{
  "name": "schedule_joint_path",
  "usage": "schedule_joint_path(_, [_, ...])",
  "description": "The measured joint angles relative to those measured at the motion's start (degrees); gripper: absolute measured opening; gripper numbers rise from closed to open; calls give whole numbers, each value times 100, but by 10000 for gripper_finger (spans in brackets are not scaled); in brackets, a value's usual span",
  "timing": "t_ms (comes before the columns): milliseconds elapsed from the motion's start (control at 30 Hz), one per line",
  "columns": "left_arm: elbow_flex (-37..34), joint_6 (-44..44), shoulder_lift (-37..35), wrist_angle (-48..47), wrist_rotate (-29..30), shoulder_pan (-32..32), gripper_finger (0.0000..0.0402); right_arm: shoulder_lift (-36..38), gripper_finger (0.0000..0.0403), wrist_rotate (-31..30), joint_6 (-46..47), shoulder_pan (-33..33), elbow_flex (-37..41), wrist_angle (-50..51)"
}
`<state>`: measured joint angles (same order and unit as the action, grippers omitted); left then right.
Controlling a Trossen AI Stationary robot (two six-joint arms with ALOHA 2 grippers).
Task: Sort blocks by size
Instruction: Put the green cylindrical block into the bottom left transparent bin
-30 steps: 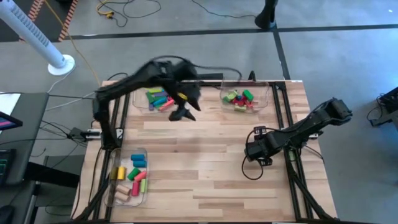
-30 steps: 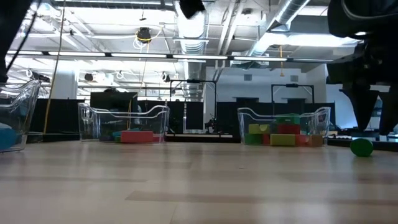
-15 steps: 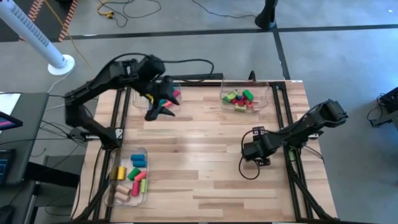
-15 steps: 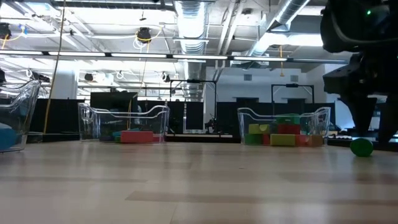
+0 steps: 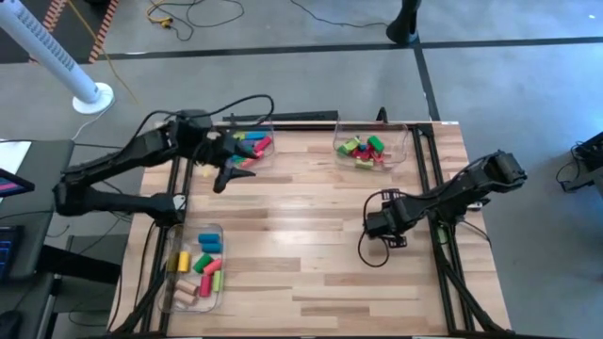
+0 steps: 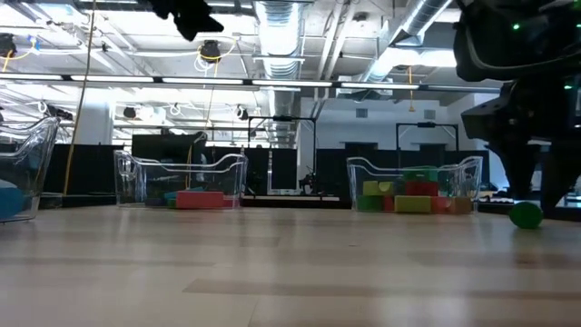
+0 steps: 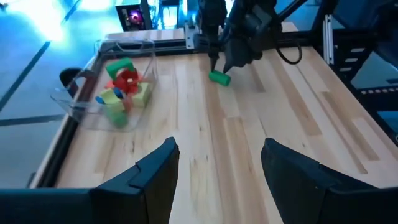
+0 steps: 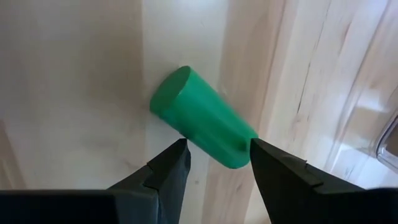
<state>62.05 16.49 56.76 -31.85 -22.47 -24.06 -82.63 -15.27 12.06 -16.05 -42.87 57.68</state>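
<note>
A green cylinder block (image 8: 202,118) lies on its side on the table's right half; it also shows in the low view (image 6: 526,214) and the left wrist view (image 7: 219,77). My right gripper (image 8: 217,171) hangs just above it, open and pointing down, one fingertip on each side of one end; I cannot tell whether they touch it. My left gripper (image 5: 229,176) is open with nothing in it, high over the table's far left, beside the far-left bin (image 5: 247,149) of coloured blocks. More blocks lie in the far-right bin (image 5: 366,149) and the near-left bin (image 5: 196,266).
Three clear plastic bins stand on the wooden table: two along the far edge, one at the near left corner. Bare wood lies between them in the table's middle (image 5: 301,245). Black frame rails (image 5: 443,273) run along the left and right edges.
My left gripper has swung back from the right end of the far-left bin toward the table's left edge. It has tipped up from pointing steeply down to a shallower slant and has stayed open.
</note>
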Motion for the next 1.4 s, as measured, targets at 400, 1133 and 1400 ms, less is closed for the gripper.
schedule_joint_path(400, [-794,-364,-121,596,-1,8,217,0,207,193,-145,486,-2,-105])
schedule_joint_path(1133, [-797,-474,-117,532,-1,12,217,-289,207,503,-277,924,68,-1148])
schedule_joint_path(1400, [-797,-398,-33,432,-7,52,217,-289,199,489,-155,943,68,-1234])
